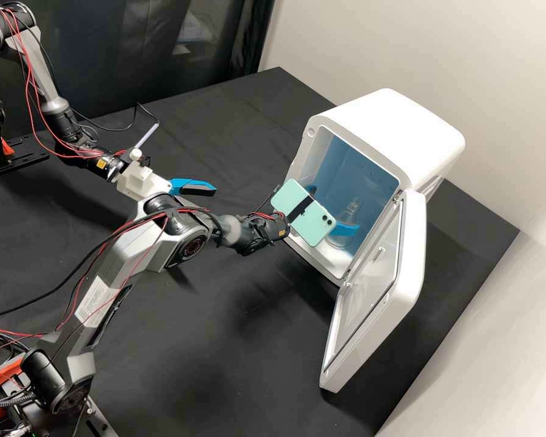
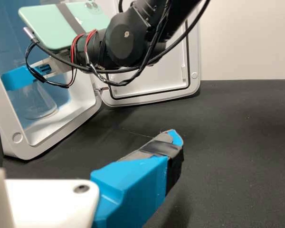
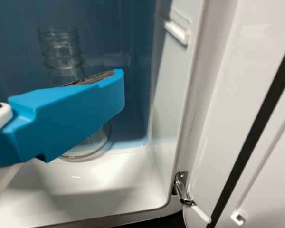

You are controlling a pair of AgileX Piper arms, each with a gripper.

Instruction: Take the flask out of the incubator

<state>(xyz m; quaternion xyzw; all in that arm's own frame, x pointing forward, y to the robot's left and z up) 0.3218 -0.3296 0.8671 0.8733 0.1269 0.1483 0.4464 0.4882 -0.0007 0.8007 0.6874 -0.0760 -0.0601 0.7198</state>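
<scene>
White incubator (image 1: 394, 139) upright on the black bench (image 1: 236, 340), right side.

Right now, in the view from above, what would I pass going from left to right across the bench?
Left arm's gripper → mint-green phone → glass flask inside the white box.
</scene>
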